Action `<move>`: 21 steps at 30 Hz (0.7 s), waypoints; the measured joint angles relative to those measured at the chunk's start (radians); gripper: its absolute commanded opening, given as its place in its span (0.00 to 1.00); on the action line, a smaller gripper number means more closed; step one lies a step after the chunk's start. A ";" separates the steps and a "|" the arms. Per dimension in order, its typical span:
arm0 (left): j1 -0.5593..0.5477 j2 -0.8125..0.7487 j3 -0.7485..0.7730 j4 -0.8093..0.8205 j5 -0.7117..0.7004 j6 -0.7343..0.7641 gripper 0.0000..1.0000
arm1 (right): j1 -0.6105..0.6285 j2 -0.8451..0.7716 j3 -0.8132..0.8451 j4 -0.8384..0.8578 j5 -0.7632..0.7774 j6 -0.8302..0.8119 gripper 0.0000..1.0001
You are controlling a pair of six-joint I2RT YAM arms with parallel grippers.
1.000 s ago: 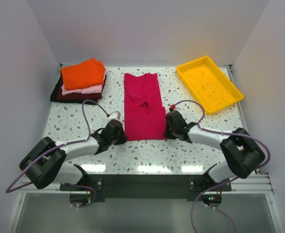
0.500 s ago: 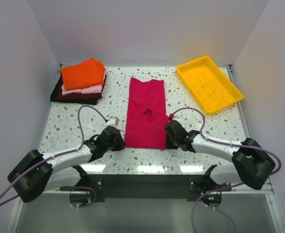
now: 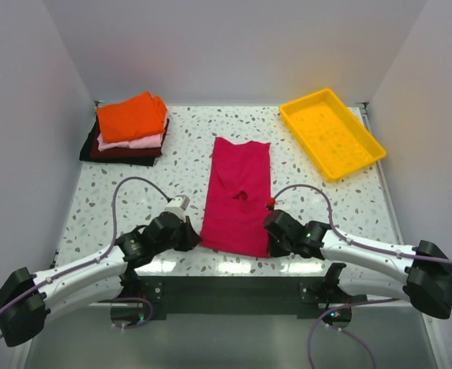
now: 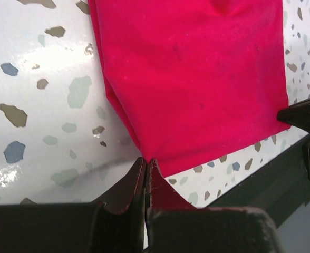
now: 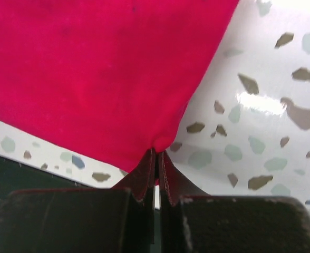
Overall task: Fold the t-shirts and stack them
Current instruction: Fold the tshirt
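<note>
- Both arms have drawn back toward the near edge since the earlier frame and dragged the crimson-magenta cloth t-shirt (image 3: 238, 196) with them. It now lies slightly askew, with its near hem at the front of the speckled worktop (image 3: 118, 192).
- Note that the left pincer (image 4: 146, 164) is clenched on the shirt's near-left corner and the right pincer (image 5: 156, 153) on its near-right corner. Each wrist view shows cloth nipped between the fingertips.
- Treat this shirt as partly folded. It already forms a narrow lengthwise strip. By judgement, you still have the crosswise fold and the transfer to the stack to do.
- Count four shirts as finished. They sit stacked at the far-left corner: the folded orange shirt (image 3: 131, 117) on top, the pale pink shirt (image 3: 145, 141) beneath it, then the dark maroon shirt (image 3: 122, 152), and the black shirt at the bottom.
- Disregard the yellow plastic tray (image 3: 332, 132) at the far right, well apart from the shirt. No object lies between the shirt and the stack.
</note>
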 measured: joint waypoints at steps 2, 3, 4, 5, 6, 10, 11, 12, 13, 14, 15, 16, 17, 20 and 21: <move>-0.017 -0.037 -0.001 -0.029 0.007 -0.003 0.00 | 0.036 -0.038 0.002 -0.045 0.005 0.019 0.00; -0.022 -0.055 -0.002 -0.039 0.010 -0.006 0.00 | 0.047 -0.055 0.005 -0.063 0.010 0.026 0.00; -0.029 -0.081 -0.002 -0.055 0.014 -0.009 0.00 | 0.062 -0.079 0.012 -0.092 0.017 0.038 0.00; -0.033 -0.101 -0.002 -0.064 0.016 -0.010 0.00 | 0.071 -0.099 0.019 -0.113 0.020 0.046 0.00; -0.038 -0.121 -0.002 -0.074 0.017 -0.011 0.00 | 0.078 -0.114 0.029 -0.131 0.021 0.051 0.00; -0.048 -0.171 0.007 -0.115 0.021 -0.012 0.00 | 0.104 -0.162 0.090 -0.206 0.022 0.069 0.00; -0.051 -0.175 0.014 -0.123 0.021 -0.011 0.00 | 0.106 -0.169 0.108 -0.220 0.025 0.070 0.00; -0.051 -0.177 0.027 -0.130 0.024 -0.011 0.00 | 0.109 -0.176 0.125 -0.233 0.030 0.070 0.00; -0.052 -0.177 0.044 -0.133 0.025 -0.010 0.00 | 0.111 -0.182 0.142 -0.248 0.040 0.069 0.00; -0.052 -0.177 0.058 -0.134 0.025 -0.009 0.00 | 0.111 -0.188 0.155 -0.258 0.048 0.069 0.00; -0.052 -0.174 0.080 -0.136 0.024 -0.008 0.00 | 0.111 -0.194 0.173 -0.271 0.059 0.069 0.00; -0.052 -0.169 0.105 -0.134 0.024 -0.005 0.00 | 0.111 -0.196 0.192 -0.286 0.076 0.066 0.00; -0.052 -0.161 0.130 -0.132 0.022 0.000 0.00 | 0.111 -0.197 0.212 -0.299 0.094 0.064 0.00; -0.052 -0.111 0.207 -0.116 0.007 0.019 0.00 | 0.111 -0.195 0.268 -0.320 0.169 0.047 0.00; -0.052 -0.084 0.231 -0.111 0.000 0.027 0.00 | 0.111 -0.192 0.284 -0.325 0.191 0.042 0.00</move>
